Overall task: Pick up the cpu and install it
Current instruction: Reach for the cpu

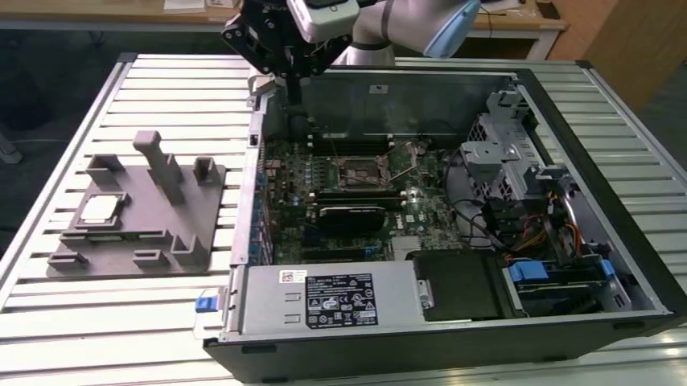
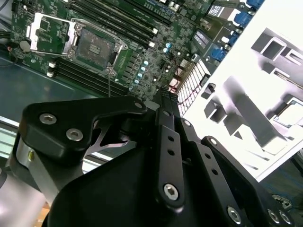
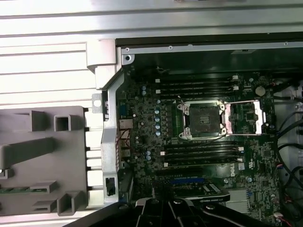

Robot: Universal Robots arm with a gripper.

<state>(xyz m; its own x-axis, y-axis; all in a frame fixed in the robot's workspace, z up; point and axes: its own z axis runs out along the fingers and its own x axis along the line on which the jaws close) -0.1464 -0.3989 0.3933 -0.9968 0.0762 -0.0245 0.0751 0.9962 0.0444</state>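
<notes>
The cpu (image 1: pixel 99 211), a small silvery square chip, lies flat in a recess of the grey fixture (image 1: pixel 161 241) on the exterior view's left. It also sits at the edge of the second wrist view, cpu (image 2: pixel 289 113). My gripper (image 1: pixel 292 88) hangs above the back left corner of the open computer case (image 1: pixel 451 338), well away from the cpu. Its fingers (image 2: pixel 163 101) are shut together with nothing between them. The motherboard's socket (image 1: pixel 365 170) stands open with its metal load plate (image 3: pixel 244 117) flipped aside; the socket (image 3: pixel 203 118) holds no chip.
The case's metal wall (image 1: pixel 249 177) stands between fixture and motherboard. The fixture has upright posts (image 1: pixel 161 165). Memory slots (image 3: pixel 199 85), a drive cage (image 1: pixel 516 145), cables (image 1: pixel 536 233) and a power supply (image 1: pixel 333 301) crowd the case. Everything rests on a slatted metal table (image 1: pixel 96 322).
</notes>
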